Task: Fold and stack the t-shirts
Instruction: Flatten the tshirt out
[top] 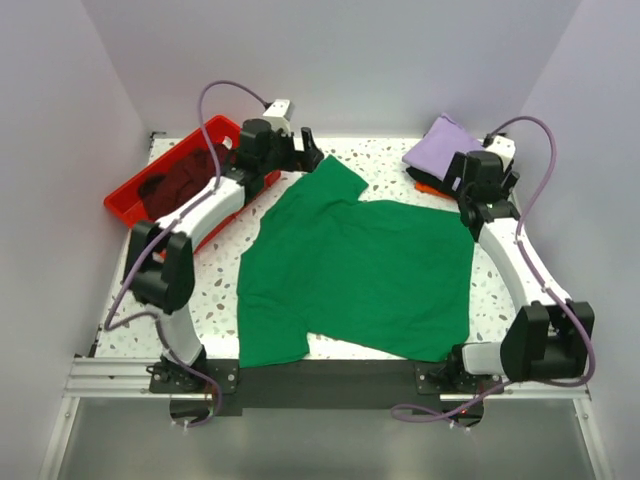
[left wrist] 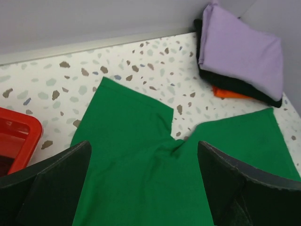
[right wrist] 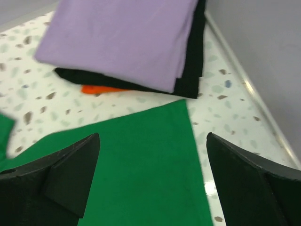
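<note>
Your green shirt (top: 360,270) lies spread flat on the table (top: 215,295), under both pincers. The left pincer (left wrist: 146,188) stands wide over a sleeve and holds nothing. The right pincer (right wrist: 150,183) is just as wide over a far corner. Just beyond it sits a folded stack: lavender shirt (right wrist: 122,37), black shirt (right wrist: 190,70), and orange shirt (right wrist: 101,88), which is mostly hidden. Left of the left pincer is a red tray (left wrist: 14,136), cut off by the frame. The maroon shirt (top: 175,180) inside it is hard to make out.

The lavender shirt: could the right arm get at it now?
Probably yes: the lavender shirt lies uncovered on top, just ahead of the open jaws of the right arm, with only the flat green shirt between.
</note>
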Tool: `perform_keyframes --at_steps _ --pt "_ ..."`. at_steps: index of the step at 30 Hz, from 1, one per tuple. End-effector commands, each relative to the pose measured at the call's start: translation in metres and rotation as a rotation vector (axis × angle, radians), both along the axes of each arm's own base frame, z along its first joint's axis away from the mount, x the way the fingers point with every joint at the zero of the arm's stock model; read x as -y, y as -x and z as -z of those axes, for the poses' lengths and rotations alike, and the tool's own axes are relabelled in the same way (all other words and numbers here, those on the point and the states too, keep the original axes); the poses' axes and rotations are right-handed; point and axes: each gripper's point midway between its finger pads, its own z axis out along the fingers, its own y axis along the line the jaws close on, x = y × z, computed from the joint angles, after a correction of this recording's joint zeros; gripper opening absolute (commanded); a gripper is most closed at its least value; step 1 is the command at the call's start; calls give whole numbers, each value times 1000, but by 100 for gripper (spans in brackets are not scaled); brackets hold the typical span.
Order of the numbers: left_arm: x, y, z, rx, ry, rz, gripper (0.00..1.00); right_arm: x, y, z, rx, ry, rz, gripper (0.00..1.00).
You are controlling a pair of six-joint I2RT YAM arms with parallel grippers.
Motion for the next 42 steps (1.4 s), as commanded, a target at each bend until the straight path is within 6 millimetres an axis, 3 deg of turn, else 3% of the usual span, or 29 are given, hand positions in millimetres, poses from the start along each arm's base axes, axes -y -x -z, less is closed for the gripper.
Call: perform_keyframes --at_steps 1,6,7,9,11,17,24,30,35,41,42 --pt "-21 14 -27 132 -7 -59 100 -45 2 -11 102 -172 -191 99" --pt "-39 39 38 -30 -71 -98 100 -92 17 25 52 -359 -363 99" --pt "-41 48 57 -71 -85 -97 100 -94 23 40 23 -373 -362 99" --pt "-43 54 76 -105 -94 -102 100 -108 26 48 20 -423 -411 99" --pt "-46 60 98 -151 -108 -100 100 -111 32 66 -15 -440 -411 99" --pt "-45 65 140 -239 -126 -94 100 -110 34 106 -103 -449 -383 99" --pt "-50 53 165 -289 -128 -126 100 -103 25 144 -203 -482 -279 99" --pt "-67 35 175 -301 -76 -181 100 -99 16 161 -236 -531 -211 99" --pt "-64 23 186 -320 -74 -161 100 -93 11 177 -258 -552 -154 99" --pt "-57 0 182 -299 -71 -153 100 -82 3 182 -252 -543 -97 99" --pt "-54 -9 174 -280 -65 -151 100 -82 2 183 -255 -542 -97 99"
